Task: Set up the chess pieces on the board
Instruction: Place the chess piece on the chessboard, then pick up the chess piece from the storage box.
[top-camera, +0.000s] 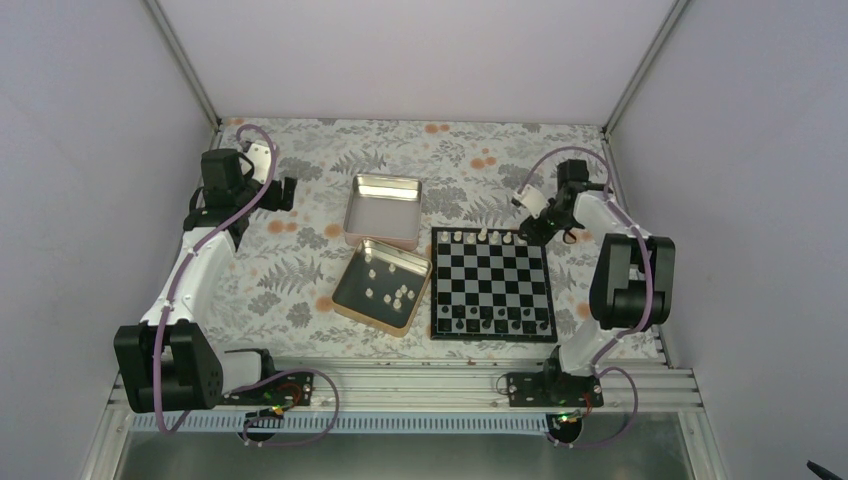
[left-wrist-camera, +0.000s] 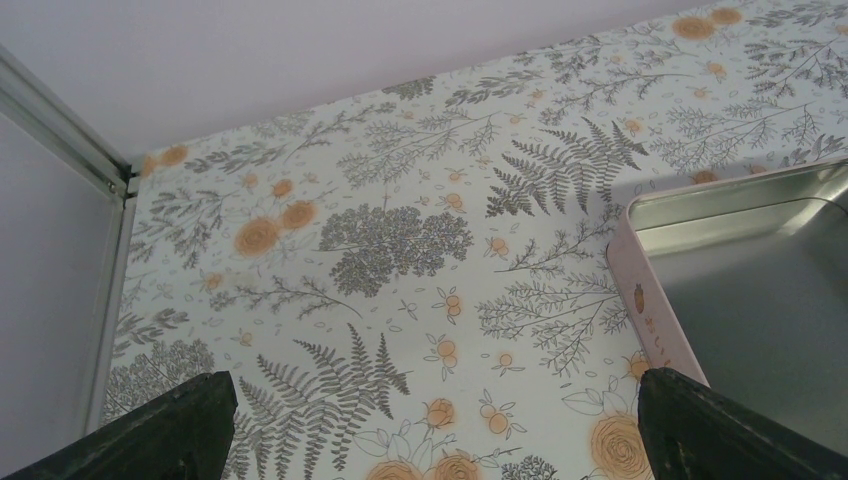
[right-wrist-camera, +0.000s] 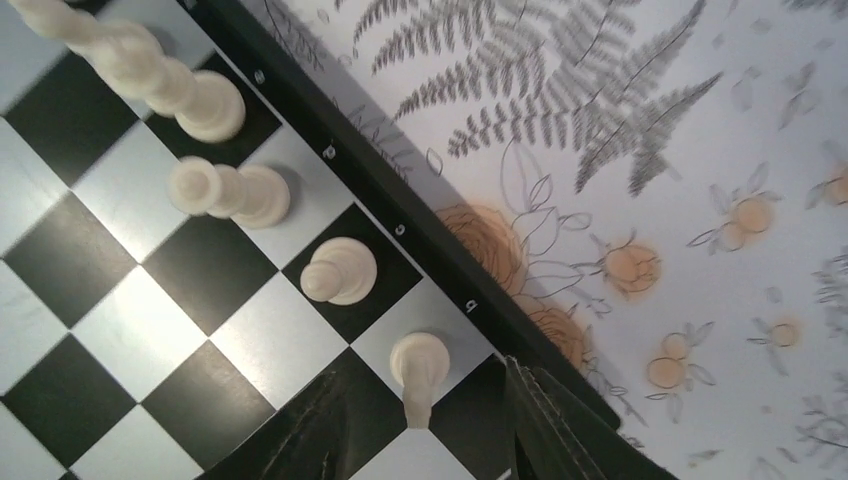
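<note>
Left fingers (left-wrist-camera: 170, 425) spread, right fingers (right-wrist-camera: 545, 420) apart around one chess piece (right-wrist-camera: 418, 372), three more beside, two tins (top-camera: 383, 242)

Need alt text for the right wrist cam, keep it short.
The right gripper hangs open around a cream-white chess piece standing on a silver edge square of the board, fingers clear of it on both sides. More cream pieces line the same edge row; a floral tablecloth lies beyond the black rim.

You'll find the board (top-camera: 492, 285) at centre right of the frame, on the table (top-camera: 300, 270). Left of it sit an upper tin (top-camera: 384, 210) and a lower tin (top-camera: 352, 296), the 2 close together. You have chess pieces (top-camera: 401, 293) in the lower tin and along the board's top row.
</note>
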